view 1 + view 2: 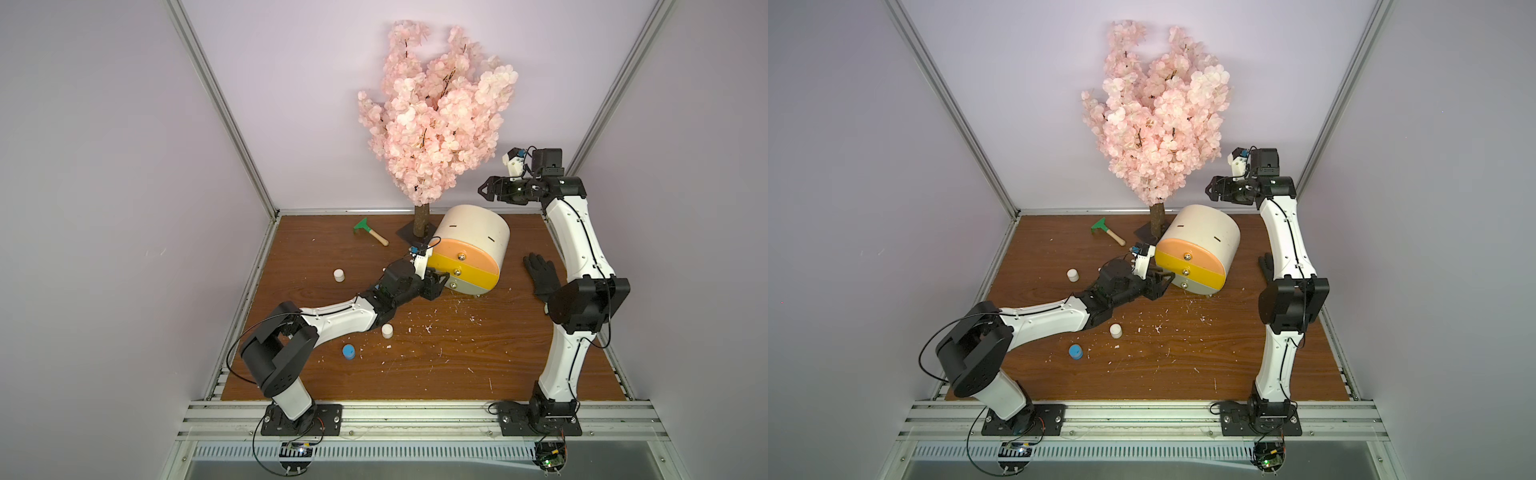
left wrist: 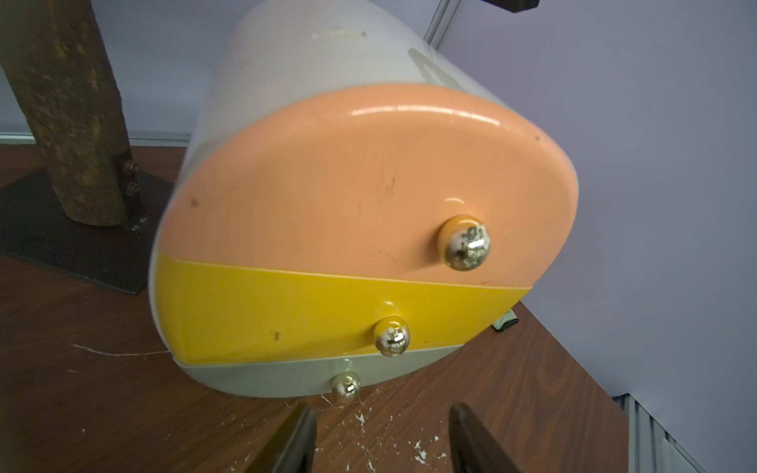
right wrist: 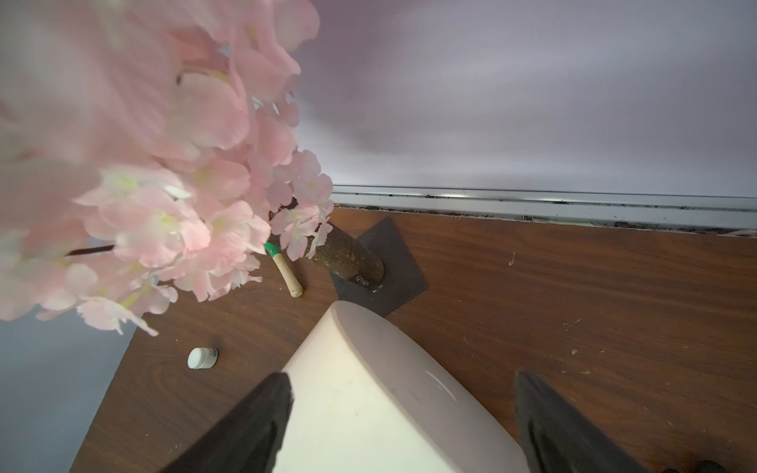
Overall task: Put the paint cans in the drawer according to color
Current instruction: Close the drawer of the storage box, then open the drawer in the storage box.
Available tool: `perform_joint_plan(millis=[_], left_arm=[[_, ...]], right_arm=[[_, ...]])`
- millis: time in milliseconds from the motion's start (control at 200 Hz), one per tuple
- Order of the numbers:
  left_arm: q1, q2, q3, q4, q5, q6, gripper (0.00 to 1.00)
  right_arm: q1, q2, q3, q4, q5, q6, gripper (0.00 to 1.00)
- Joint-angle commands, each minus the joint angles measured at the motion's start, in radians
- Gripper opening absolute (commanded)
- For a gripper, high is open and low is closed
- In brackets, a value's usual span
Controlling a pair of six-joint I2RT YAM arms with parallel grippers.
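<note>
The cream drawer cabinet [image 1: 473, 245] [image 3: 368, 409] stands at the back middle with its peach, yellow and grey fronts [image 2: 368, 184] all shut. In both top views a white paint can [image 1: 339, 274] [image 1: 1072, 274] sits at the left. A second white can [image 1: 387, 331] and a blue can [image 1: 349, 352] lie beside my left forearm. No red can shows. My left gripper [image 1: 436, 286] [image 2: 383, 413] is open and empty, raised above the table, just in front of the grey drawer's knob [image 2: 346, 387]. My right gripper [image 1: 484, 192] [image 3: 403, 381] hangs open, high above the cabinet's back.
A pink blossom tree [image 1: 436, 116] on a dark base plate stands right behind the cabinet, close to my right gripper. A green-headed toy tool [image 1: 370, 231] lies at the back left. A black glove [image 1: 540, 274] lies right of the cabinet. White flecks dot the wooden table [image 1: 457, 365].
</note>
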Motion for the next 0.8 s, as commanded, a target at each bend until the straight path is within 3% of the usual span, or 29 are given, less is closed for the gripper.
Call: perform_joint_plan(millis=[0,475,796], left_arm=[[-0.039,0.044,0.048,0.005,-0.096,0.007,0.56],[-0.078,0.223,0.230,-0.049,-0.148,-0.037,0.47],[-0.079,0.248,0.252,-0.042,-0.152,-0.049,0.43]], right_arm=[[0.010,0.026,0.041,-0.022,-0.023,-0.017,0.91],[0.034,0.071,0.079,-0.052,-0.011,-0.028,0.91],[0.036,0.049,0.029,-0.038,-0.011,-0.037,0.91]])
